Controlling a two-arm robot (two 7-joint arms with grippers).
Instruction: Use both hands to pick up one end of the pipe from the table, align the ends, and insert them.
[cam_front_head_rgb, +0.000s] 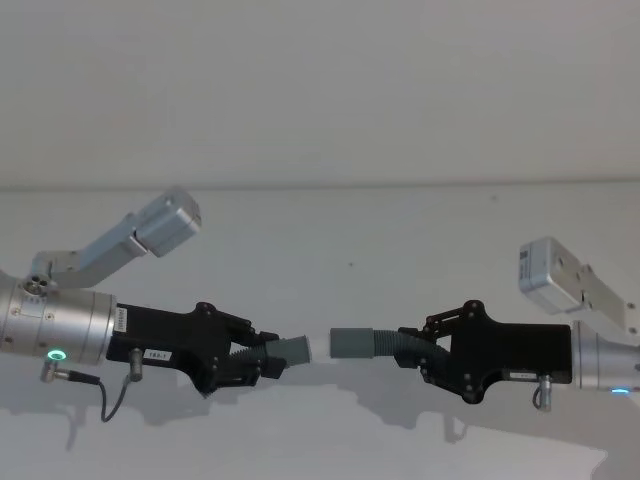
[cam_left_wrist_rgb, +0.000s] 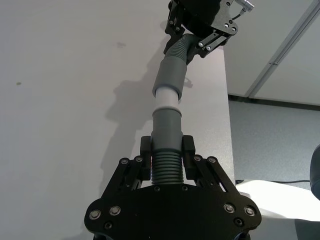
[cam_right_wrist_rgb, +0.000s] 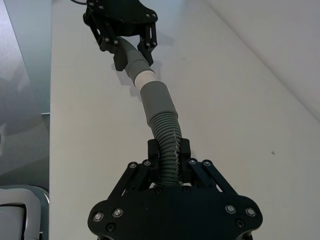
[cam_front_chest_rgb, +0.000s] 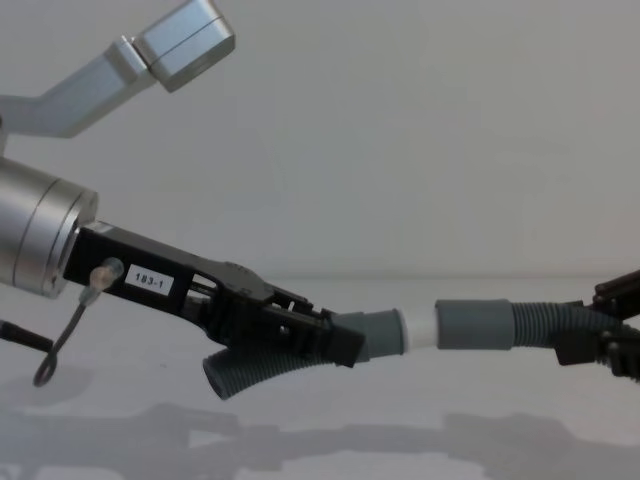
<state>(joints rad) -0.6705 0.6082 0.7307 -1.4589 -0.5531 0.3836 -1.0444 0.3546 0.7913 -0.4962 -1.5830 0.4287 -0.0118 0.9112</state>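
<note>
I see the table (cam_front_head_rgb: 330, 230) filling the head view from mid-frame down, plain white. Both arms hang above it, reaching in from the two side edges.

Left gripper (cam_front_head_rgb: 262, 360), lower left of the head view: its fingers are clamped on the hose (cam_left_wrist_rgb: 166, 167) at the ribbed part just behind the cuff. The narrow cuff with the white tip (cam_front_chest_rgb: 420, 328) sticks out toward frame centre. In the chest view a short cut of the hose curls down below this gripper.

Right gripper (cam_front_head_rgb: 428, 352), lower right of the head view: closed around the ribbed hose a little back from the wide sleeve (cam_front_head_rgb: 350, 343), which points left.

The two ends face each other mid-frame, raised off the table. In the chest view the white tip meets the sleeve's mouth. In the head view I read no gap, and the tip sits slightly lower than the sleeve. How deep the tip sits, if at all, I cannot tell.
</note>
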